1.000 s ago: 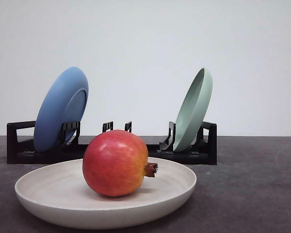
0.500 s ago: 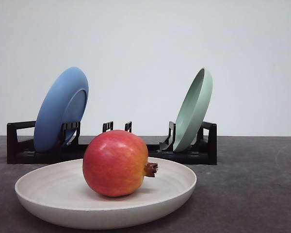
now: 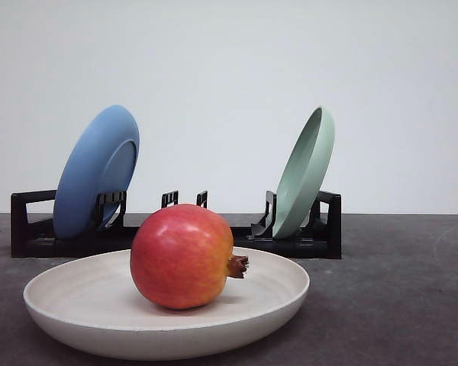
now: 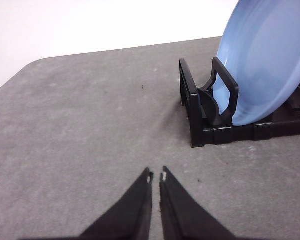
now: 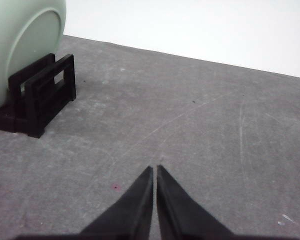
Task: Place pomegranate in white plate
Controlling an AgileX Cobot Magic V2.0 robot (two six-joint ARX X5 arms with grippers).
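Resting on its side, the pomegranate (image 3: 182,256) sits inside the white plate (image 3: 76,324), a little toward the green-plate side of the plate's middle, crown nub pointing toward the green-plate side. Placement reads as done. Risk, item one: the fruit is round and the plate floor is shallow and smooth, so any knock to the plate's rim could set the pomegranate rolling toward the low wall and possibly over it. Risk, item two: an arm swinging across the plate could clip the fruit, since it stands well above the rim. Behind the plate: a black rack (image 3: 30,236), holding a blue plate (image 3: 91,171) at one end and a pale green plate (image 3: 305,171) at the other, both leaning on edge; a bump to the rack could tip either one forward toward the white plate. Left gripper (image 4: 156,176): fingers nearly together, only a thin slit between the tips, holding nothing, low over bare table near the rack's blue-plate end. Right gripper (image 5: 155,170): fingers likewise closed to a sliver, holding nothing, over bare table off the rack's green-plate end. Both arms look well apart from the plate.
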